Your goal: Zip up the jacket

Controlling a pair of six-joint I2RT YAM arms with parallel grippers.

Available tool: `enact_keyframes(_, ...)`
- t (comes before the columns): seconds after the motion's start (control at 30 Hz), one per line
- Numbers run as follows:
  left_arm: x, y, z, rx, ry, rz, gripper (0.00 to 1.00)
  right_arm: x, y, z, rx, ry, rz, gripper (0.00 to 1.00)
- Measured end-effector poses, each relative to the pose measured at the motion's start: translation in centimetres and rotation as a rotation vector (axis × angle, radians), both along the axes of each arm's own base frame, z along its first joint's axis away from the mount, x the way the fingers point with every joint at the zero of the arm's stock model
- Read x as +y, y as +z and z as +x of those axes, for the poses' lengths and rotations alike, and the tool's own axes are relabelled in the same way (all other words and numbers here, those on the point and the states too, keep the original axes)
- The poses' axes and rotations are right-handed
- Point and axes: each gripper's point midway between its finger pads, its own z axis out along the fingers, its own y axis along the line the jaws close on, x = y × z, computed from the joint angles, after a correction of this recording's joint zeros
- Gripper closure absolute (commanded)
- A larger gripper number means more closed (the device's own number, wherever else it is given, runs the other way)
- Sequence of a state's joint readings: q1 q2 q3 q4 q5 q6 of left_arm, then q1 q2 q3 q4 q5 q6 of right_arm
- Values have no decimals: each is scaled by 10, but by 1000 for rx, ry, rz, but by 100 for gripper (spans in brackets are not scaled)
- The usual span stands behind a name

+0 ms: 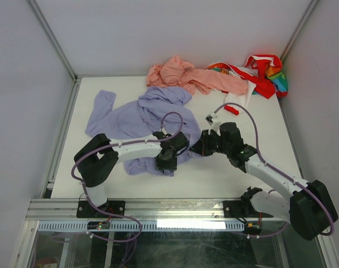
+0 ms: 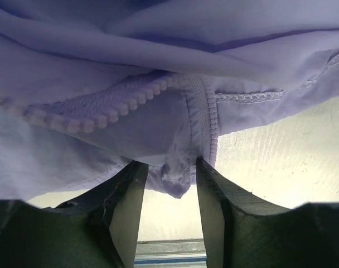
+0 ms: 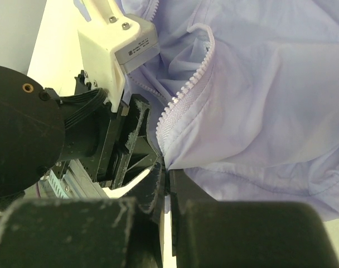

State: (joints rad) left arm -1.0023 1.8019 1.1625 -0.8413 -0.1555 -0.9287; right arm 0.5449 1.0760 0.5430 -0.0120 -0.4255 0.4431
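Observation:
The lavender jacket [image 1: 141, 117] lies crumpled on the white table, left of centre. My left gripper [image 1: 166, 161] is at its near hem. In the left wrist view the fingers [image 2: 127, 192] stand partly closed, with the bunched hem corner [image 2: 170, 177] not yet pinched between their tips [image 2: 170, 164]. A row of zipper teeth [image 2: 102, 114] runs just above. My right gripper [image 1: 196, 148] meets it from the right. In the right wrist view it is shut [image 3: 168, 170] on the jacket's edge at the foot of a zipper row [image 3: 186, 89]. The slider is not visible.
A salmon-pink garment [image 1: 186, 75] and a red-white multicoloured garment [image 1: 261, 75] lie at the back of the table. A red strip [image 1: 232, 108] lies behind my right arm. Enclosure walls stand on both sides. A metal rail [image 1: 169, 207] runs along the near edge.

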Motion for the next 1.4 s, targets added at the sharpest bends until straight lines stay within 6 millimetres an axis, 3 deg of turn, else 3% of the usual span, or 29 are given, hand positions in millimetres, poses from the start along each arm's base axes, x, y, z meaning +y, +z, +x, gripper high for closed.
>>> enact_keyframes(0.17,3,-1,-1,5,0,9,71,0,-1,0,0,1,-1,100)
enact_keyframes(0.37,5,-1,-2,-4,-3,-3,100,0,-1,-1,-4,12,-4,100)
enact_keyframes(0.6,14,10,2,-73,-3,-85,100,6,0,-9,1,77,11,100)
enact_keyframes(0.73,4,48,23,-197,-11,-208,100,10,10,-9,-26,113,26,100)
enact_keyframes(0.83,-2,91,40,-317,-7,-345,100,14,21,-9,-57,146,45,100)
enact_keyframes(0.93,1,130,56,-446,8,-479,100,19,36,-6,-98,171,65,100)
enact_keyframes(1.0,7,147,63,-514,19,-543,100,21,45,-3,-124,179,77,100)
enact_keyframes(1.2,28,165,69,-680,15,-691,100,34,71,-4,-143,211,185,100)
enact_keyframes(1.3,28,174,66,-747,-15,-758,100,43,87,-6,-173,235,295,100)
enact_keyframes(1.4,25,188,66,-814,-41,-818,100,50,91,-9,-163,249,360,100)
